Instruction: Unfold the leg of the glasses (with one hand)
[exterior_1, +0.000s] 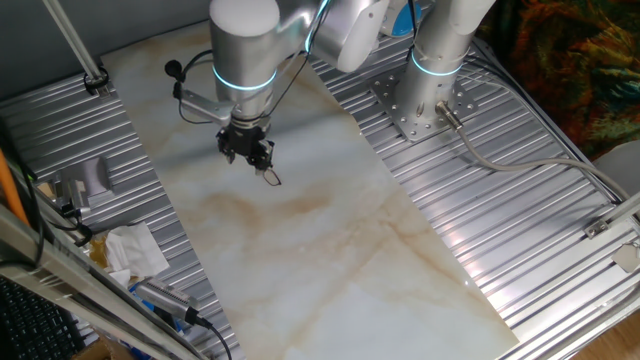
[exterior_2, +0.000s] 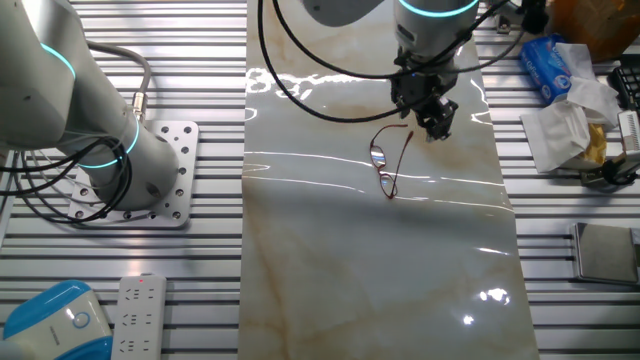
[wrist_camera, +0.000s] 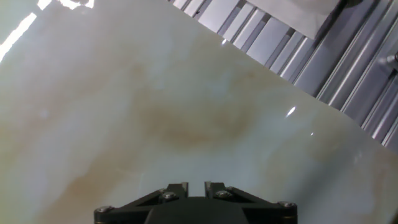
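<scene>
Glasses (exterior_2: 385, 165) lie on the marble slab (exterior_2: 370, 270), upper-middle, just below and left of the gripper (exterior_2: 436, 127). One leg looks swung out already: a thin wire runs from the lens end up toward the gripper tip, end right by the fingers, contact or not can't tell. Gripper state: partly open, jaws small and dark in the fixed views, and the hand view shows only finger bases, no glasses. Judging by that, the task looks mostly done or in its last bit; 2nd leg's state unclear. Left: finish the swing, back off
</scene>
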